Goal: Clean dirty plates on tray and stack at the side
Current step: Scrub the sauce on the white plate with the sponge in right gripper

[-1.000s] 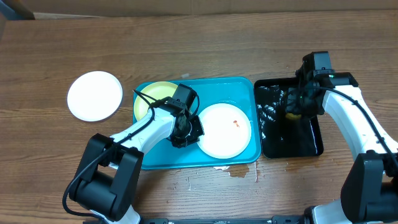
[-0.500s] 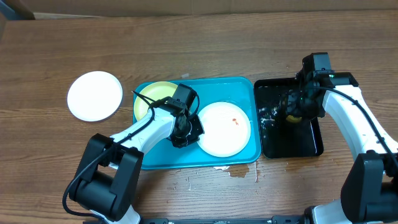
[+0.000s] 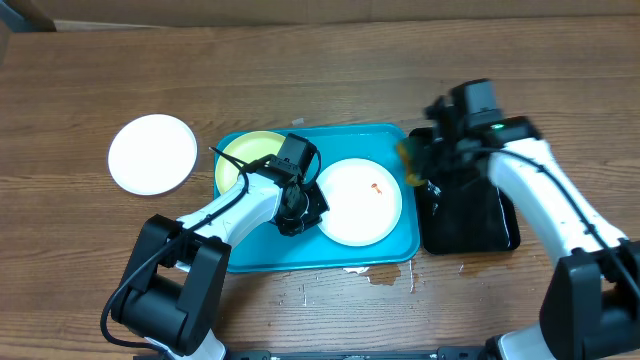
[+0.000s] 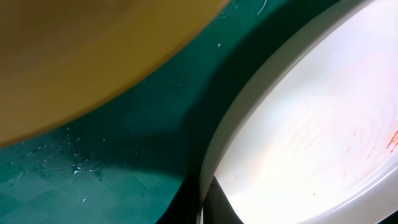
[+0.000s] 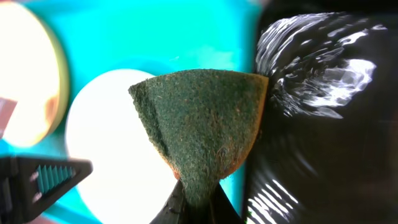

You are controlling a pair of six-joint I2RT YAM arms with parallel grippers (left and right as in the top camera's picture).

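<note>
Jaws of the left gripper (image 3: 305,215) pinch the rim of the round, smeared white plate (image 3: 362,205) in the glossy turquoise tray (image 3: 330,258), beside a yellow-green plate (image 3: 245,155). Right gripper (image 5: 194,199) jaws clamp a folded, coarse green sponge (image 5: 199,124) over the tray's right rim.

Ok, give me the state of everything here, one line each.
smeared white plate: on turquoise tray, dirty, rim gripped
yellow-green plate: on turquoise tray
plain white plate: on table, looks clean
turquoise tray: wet
black tray: wet
sponge: pinched
left claw: shut on smeared white plate
right claw: shut on sponge
</note>
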